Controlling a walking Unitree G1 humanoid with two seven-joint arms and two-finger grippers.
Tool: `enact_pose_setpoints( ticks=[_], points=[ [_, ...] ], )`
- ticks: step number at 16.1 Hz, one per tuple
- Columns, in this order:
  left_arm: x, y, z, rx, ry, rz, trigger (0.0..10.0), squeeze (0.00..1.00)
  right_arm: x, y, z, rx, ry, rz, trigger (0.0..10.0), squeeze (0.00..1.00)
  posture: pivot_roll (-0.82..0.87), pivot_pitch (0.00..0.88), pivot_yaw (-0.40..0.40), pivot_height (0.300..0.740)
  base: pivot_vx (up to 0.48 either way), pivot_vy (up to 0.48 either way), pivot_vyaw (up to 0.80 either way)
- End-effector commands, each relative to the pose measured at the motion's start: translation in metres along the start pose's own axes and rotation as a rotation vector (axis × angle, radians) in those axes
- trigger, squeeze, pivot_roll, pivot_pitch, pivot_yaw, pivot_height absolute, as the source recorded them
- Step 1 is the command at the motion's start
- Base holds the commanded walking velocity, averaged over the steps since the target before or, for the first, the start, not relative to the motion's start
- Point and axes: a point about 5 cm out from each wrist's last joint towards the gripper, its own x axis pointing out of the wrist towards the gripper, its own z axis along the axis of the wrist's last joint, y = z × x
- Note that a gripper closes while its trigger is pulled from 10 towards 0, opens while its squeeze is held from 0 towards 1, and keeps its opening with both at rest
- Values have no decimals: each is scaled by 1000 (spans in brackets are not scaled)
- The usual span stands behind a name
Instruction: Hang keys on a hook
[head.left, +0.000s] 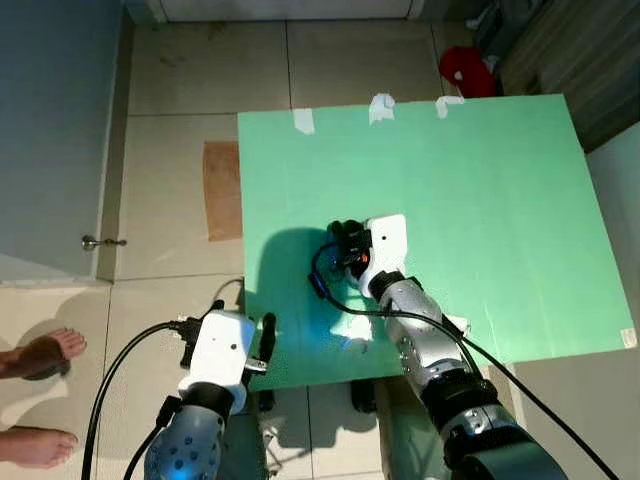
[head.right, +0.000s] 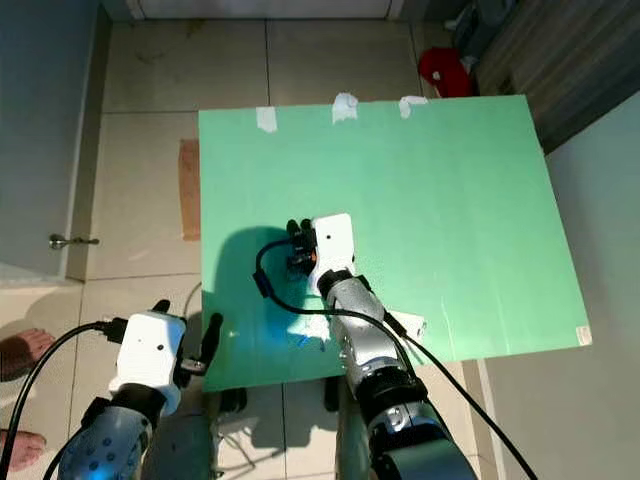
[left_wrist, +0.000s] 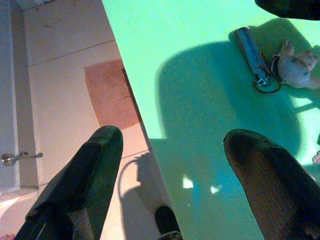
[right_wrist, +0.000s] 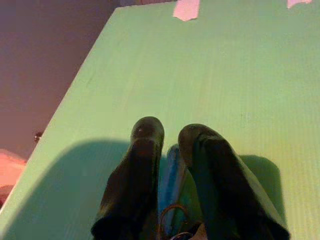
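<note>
Currently, right gripper (right_wrist: 167, 135) low over green board (head.left: 480, 200), fingers narrowed above blue key fob (right_wrist: 172, 177) of keys (left_wrist: 260, 60); contact cannot be confirmed. Keys lie flat on board, ring and small plush charm (left_wrist: 299, 62) attached. Left gripper (left_wrist: 187, 165) spread wide, off board's near left edge, above tiled floor (head.left: 170, 150).

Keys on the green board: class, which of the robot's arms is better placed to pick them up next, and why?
Right. The right end effector hovers above the blue key on the green board. The left end effector hangs open at the board's near edge, farther away.
</note>
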Motion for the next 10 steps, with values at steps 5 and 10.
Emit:
enact_pose_setpoints(
  ticks=[5, 10],
  points=[
    [-3, -5, -8, 8, 36, -15, 10000, 0, -19, -29, -27, -108, 140, -147, 10000, 1000, 95, 410, -58, 740, 0, 0, 0],
    [-14, -12, -13, -127, 55, -57, 10000, 0, -31, -43, -42, -132, 209, -169, 10000, 1000, 98, 423, -57, 740, 0, 0, 0]
  ],
)
